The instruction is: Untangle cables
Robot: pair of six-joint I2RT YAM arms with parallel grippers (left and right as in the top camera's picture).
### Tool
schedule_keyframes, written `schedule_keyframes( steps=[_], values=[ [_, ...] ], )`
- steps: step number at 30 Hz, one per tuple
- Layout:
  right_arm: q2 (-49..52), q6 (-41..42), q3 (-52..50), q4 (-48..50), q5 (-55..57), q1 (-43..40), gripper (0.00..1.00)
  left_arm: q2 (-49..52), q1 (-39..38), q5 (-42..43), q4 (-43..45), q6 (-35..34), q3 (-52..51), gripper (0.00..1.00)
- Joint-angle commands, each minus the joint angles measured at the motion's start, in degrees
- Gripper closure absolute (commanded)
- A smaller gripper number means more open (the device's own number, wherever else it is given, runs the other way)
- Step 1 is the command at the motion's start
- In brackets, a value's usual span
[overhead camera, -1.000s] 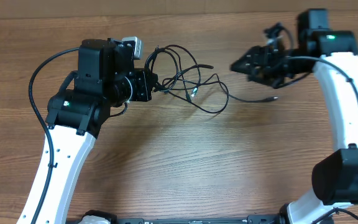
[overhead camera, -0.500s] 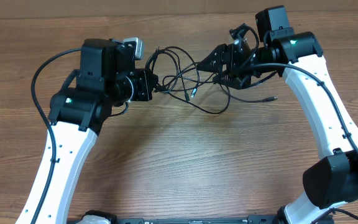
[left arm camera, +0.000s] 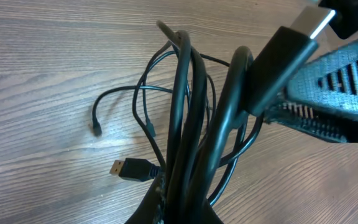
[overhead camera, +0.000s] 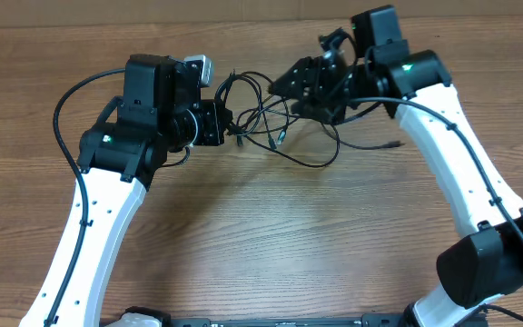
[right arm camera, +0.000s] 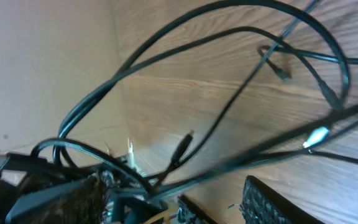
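Tangled black cables (overhead camera: pixel 266 116) held up toward 12 o'clock above the wooden table (overhead camera: pixel 271 227), one plug end trailing to 3 o'clock. Clamped at 9 o'clock of the tangle by the left gripper (overhead camera: pixel 232 123). At 1 o'clock, right gripper (overhead camera: pixel 286 89), jaws parted among upper loops.

table (overhead camera: pixel 261 236): brown wood-grain top, grain running left to right, filled nearly the whole overhead view. plain beige surface (right arm camera: pixel 42 74) lay beyond the table's far edge; wall or floor not determinable. soft pale glare showed on the wood.
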Motion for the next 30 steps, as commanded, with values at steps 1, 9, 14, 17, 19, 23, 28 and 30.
schedule_keyframes(
  steps=[1, 9, 14, 17, 19, 23, 28, 30],
  values=[
    [0.81, 3.45, -1.07, 1.49, 5.88, 2.60, 0.33, -0.07, 0.07, 1.70, 0.22, 1.51, 1.57, 0.96],
    [4.31, 8.09, -1.09, 3.87, 12.09, 5.49, 0.40, -0.22, 0.17, 3.32, 0.15, 1.49, 1.62, 0.96],
    [5.92, 8.90, -1.09, 5.73, 13.55, 5.92, 0.56, -0.81, 0.15, 4.79, 0.28, 2.54, 1.62, 0.96],
    [6.36, 8.87, -1.09, 5.60, 14.58, 5.92, 0.71, -1.07, 0.15, 5.51, 0.26, 2.97, 1.62, 0.96],
    [6.40, 8.41, -1.09, 4.92, 16.06, 5.53, 0.89, -1.16, 0.15, 5.57, 0.22, 3.45, 1.62, 0.96],
    [6.38, 2.60, -1.09, 0.90, 17.94, 2.05, 0.96, -1.16, 0.20, 2.23, -0.31, 4.07, 1.62, 0.96],
    [6.38, -3.56, -1.07, -9.66, 26.95, -7.19, 0.96, -1.16, 0.20, -4.81, -2.62, 4.07, 1.62, 0.96],
    [6.38, -3.85, -1.09, -13.18, 32.87, -11.08, 0.96, -1.16, 0.20, -5.07, -2.84, 4.87, 1.62, 0.96]
  ],
)
